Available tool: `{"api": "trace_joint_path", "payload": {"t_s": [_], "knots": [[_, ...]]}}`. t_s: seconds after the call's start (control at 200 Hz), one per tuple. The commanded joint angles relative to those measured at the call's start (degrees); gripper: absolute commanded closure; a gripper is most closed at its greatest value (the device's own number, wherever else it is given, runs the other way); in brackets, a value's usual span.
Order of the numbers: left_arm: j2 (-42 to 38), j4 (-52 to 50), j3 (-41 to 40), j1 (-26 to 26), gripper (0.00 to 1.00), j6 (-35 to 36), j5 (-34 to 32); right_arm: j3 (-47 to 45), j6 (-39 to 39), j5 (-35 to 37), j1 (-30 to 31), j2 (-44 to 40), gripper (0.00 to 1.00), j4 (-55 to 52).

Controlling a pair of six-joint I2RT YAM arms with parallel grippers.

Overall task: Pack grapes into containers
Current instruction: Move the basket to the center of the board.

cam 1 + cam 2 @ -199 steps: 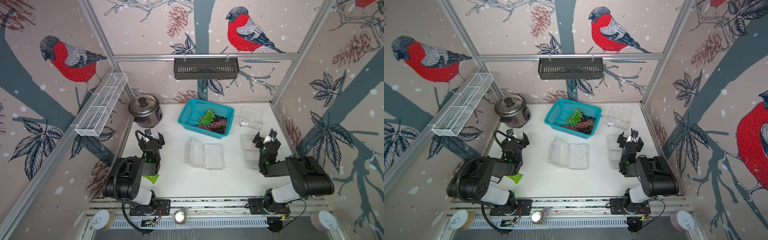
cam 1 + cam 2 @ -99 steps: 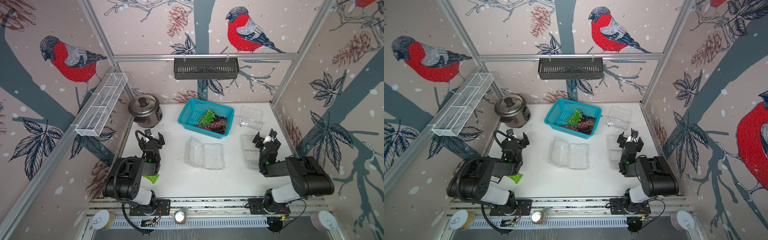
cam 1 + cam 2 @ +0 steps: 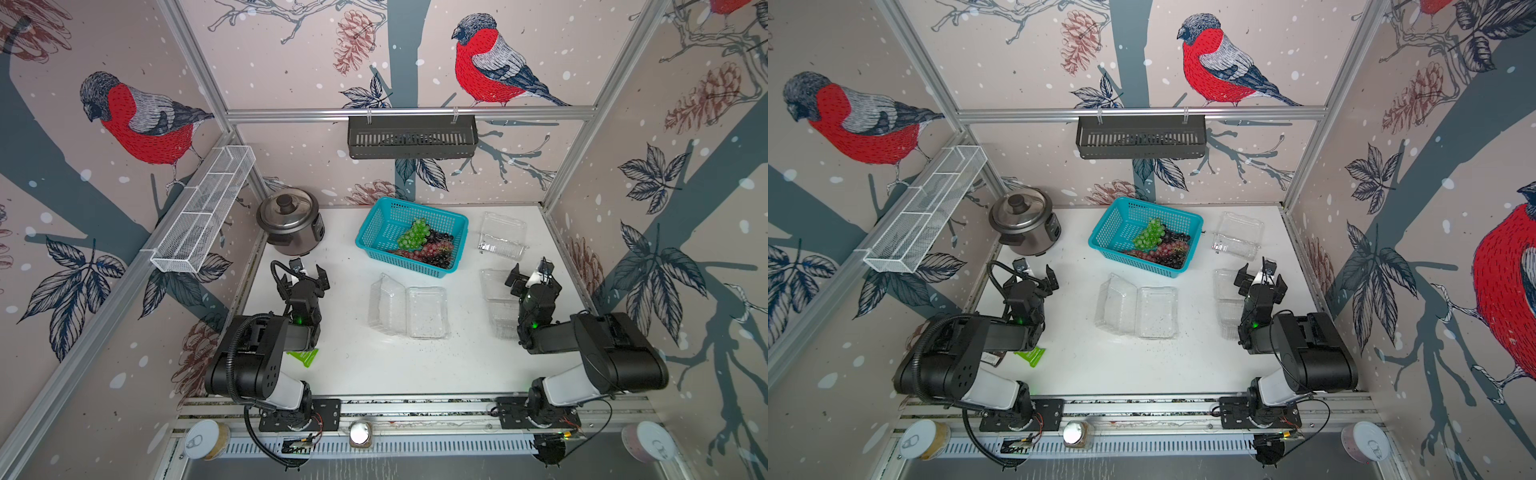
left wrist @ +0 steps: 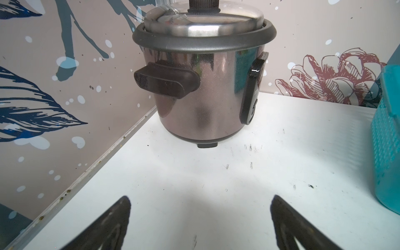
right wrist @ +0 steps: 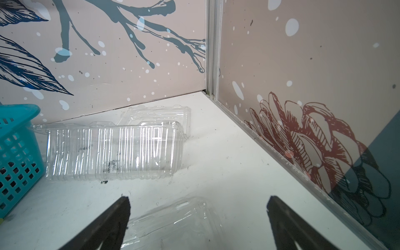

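Green, red and dark grapes (image 3: 424, 245) (image 3: 1160, 245) lie together in the teal basket (image 3: 380, 226) at the back middle. Three clear containers stand open and empty. One (image 3: 409, 311) is at the table's centre and one (image 3: 501, 237) (image 5: 112, 149) is at the back right. The third (image 3: 496, 299) (image 5: 173, 218) lies under my right gripper (image 3: 533, 279) (image 5: 198, 200), which hovers open with nothing between its fingers. My left gripper (image 3: 303, 279) (image 4: 200, 199) is open over bare table, pointing at the rice cooker.
A steel rice cooker (image 3: 289, 220) (image 4: 201, 75) stands at the back left, close ahead of the left gripper. A white wire shelf (image 3: 199, 212) hangs on the left wall and a black rack (image 3: 411, 137) on the back wall. A green scrap (image 3: 305, 356) lies under the left arm.
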Motion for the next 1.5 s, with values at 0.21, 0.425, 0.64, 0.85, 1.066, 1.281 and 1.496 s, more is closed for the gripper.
{"api": "trace_joint_path", "payload": {"t_s": [0.21, 0.425, 0.64, 0.85, 1.066, 1.281, 1.496], "knots": [[-10.10, -18.75, 9.05, -5.65, 0.02, 2.08, -9.80, -0.94, 0.16, 3.03, 0.82, -1.69, 0.00, 1.67], [-19.22, -56.69, 23.53, -5.68, 0.02, -20.18, -7.76, 3.39, -3.53, 12.18, 5.54, -10.08, 0.00, -10.52], [-27.09, -58.67, 20.63, -5.58, 0.02, -30.01, 7.87, 17.67, 12.47, 12.99, 2.92, -14.24, 0.00, -41.44], [-26.94, -58.88, 23.35, -5.61, 0.02, -36.86, 19.20, 30.96, 23.66, -0.46, 1.11, -12.28, 0.00, -61.77], [-19.08, -55.74, 27.29, -5.64, 0.02, -43.09, 28.74, 44.67, 21.45, -6.89, 13.37, -1.76, 0.00, -72.53], [-12.38, -49.71, 28.85, -5.58, 0.02, -45.65, 39.44, 59.67, 22.38, -13.22, 21.39, 13.32, 0.07, -81.60], [-11.42, -50.30, 28.16, -5.66, 0.02, -45.94, 40.83, 62.07, 23.17, -12.12, 22.40, 17.33, 0.18, -84.18]]}}
